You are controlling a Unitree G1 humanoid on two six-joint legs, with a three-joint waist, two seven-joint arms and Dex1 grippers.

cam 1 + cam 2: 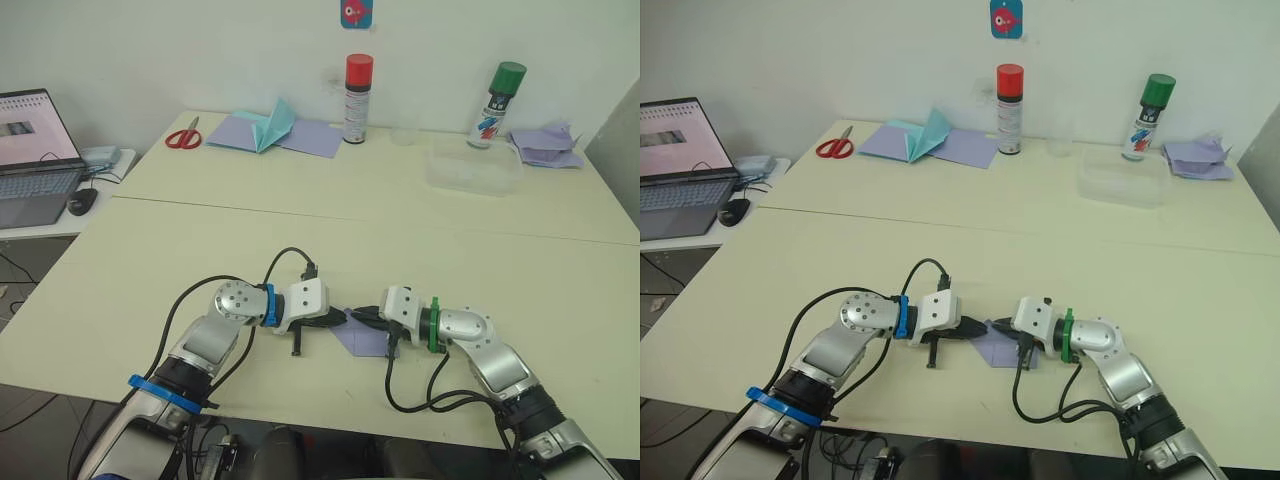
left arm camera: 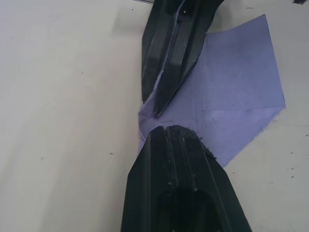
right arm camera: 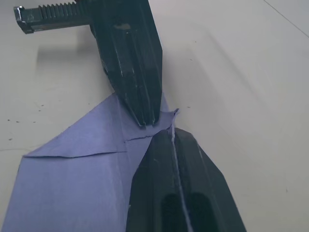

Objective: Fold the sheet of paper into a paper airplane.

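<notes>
at the table's (image 1: 140,290) near edge, our left gripper (image 1: 337,318) has its fingers pressed together, tips on the pointed corner of the sheet of paper (image 1: 364,338). the lavender sheet lies flat and creased between our two arms. from the right, our right gripper (image 1: 362,316) pinches a raised flap of that same corner.
</notes>
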